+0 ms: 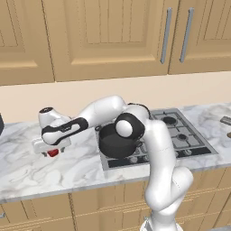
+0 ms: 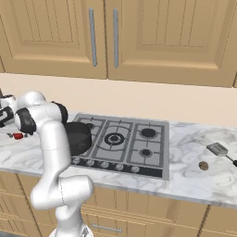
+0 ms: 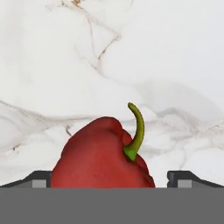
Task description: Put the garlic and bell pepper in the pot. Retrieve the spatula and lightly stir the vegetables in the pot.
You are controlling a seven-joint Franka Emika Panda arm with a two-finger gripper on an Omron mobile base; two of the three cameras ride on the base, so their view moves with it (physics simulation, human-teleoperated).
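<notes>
The jaws stand released, wide apart, and between them we see the bell pepper (image 3: 103, 155) (green stem up) resting on the marble table (image 3: 166, 57).

No readable text, labels, brands or numbers anywhere in my views. Stove knobs, cabinet doors, counter all unmarked as far as I can resolve.

I see a white marble counter (image 1: 67, 169) veined in grey running left to right, with a steel gas cooktop (image 2: 125, 139) set into it. Tan wooden wall cabinets (image 1: 108, 36) with grey bar handles (image 1: 166, 36) hang above a plain beige backsplash (image 2: 152, 99); matching drawer fronts (image 1: 90, 210) sit below.
</notes>
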